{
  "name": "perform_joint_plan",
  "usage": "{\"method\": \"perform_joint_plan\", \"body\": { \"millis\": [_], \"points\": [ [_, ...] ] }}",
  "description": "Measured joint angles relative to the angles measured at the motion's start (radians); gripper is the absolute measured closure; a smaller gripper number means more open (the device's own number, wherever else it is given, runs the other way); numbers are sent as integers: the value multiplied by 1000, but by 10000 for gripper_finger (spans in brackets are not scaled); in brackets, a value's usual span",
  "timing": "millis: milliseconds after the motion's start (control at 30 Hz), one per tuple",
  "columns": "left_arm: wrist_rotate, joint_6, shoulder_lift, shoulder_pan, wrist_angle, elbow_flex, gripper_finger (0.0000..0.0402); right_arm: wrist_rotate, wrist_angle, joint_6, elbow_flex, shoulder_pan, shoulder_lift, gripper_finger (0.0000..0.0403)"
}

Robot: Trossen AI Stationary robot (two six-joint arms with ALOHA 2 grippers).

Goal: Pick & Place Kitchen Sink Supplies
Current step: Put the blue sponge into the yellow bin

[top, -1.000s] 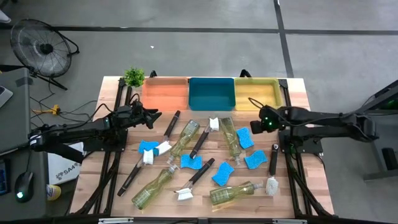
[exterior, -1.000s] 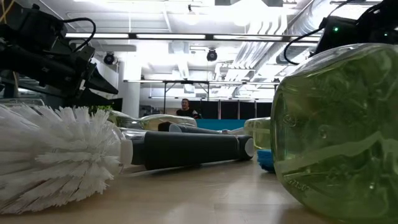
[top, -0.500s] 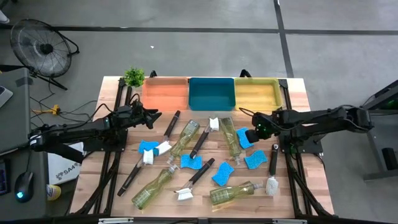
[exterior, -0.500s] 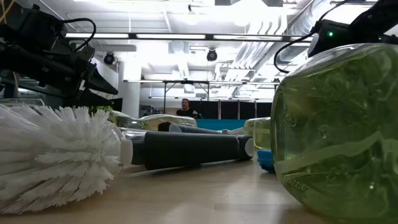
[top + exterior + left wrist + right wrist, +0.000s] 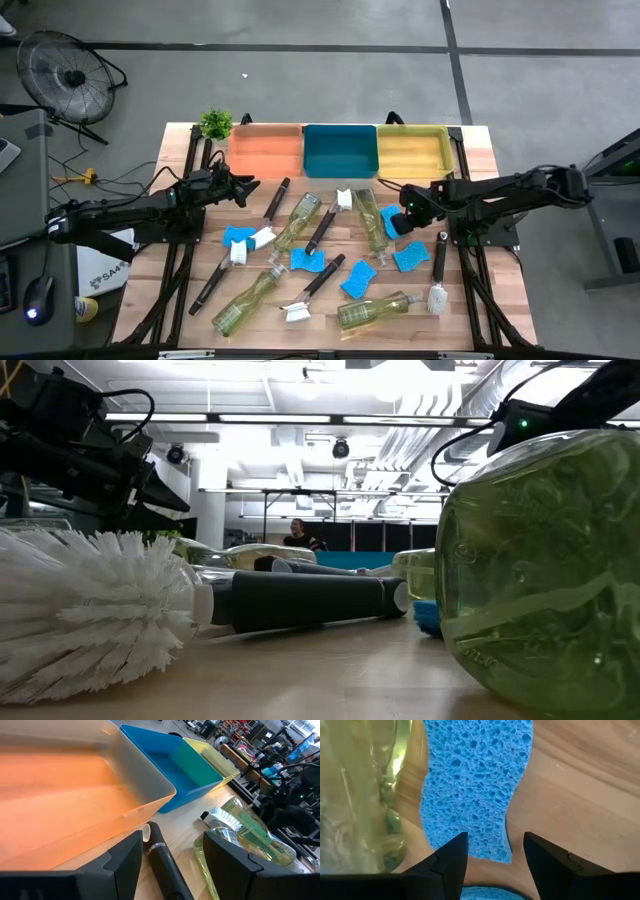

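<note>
Bench strewn with sink supplies, both arms over it

On the wooden bench (image 5: 480, 150), 3 bins line the far edge: orange bin (image 5: 265, 152), blue bin (image 5: 340, 150), yellow bin (image 5: 411, 152), with a small potted plant (image 5: 215, 123) beside the orange one. Bottles, blue sponges and brushes lie scattered. The right gripper (image 5: 405, 214) hovers at a blue sponge (image 5: 392, 222) beside a bottle (image 5: 370, 220); the left gripper (image 5: 246, 189) waits near the orange bin.

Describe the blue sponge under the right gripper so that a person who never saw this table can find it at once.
Start at the yellow bin at the table's far right, then come toward the near edge to the right gripper, open, above a blue sponge. The sponge lies flat beside a bottle. Among the sponges, it is nearest the yellow bin.
</note>
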Motion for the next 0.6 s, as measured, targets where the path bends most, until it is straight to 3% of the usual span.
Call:
{"method": "perform_joint_plan", "body": {
  "millis": [333,600],
  "points": [
    [0,0,0,0,0,0,197,20,-4,-43,0,0,1,217],
    [0,0,0,0,0,0,197,-29,-4,-179,-1,0,1,217]
  ]
}}
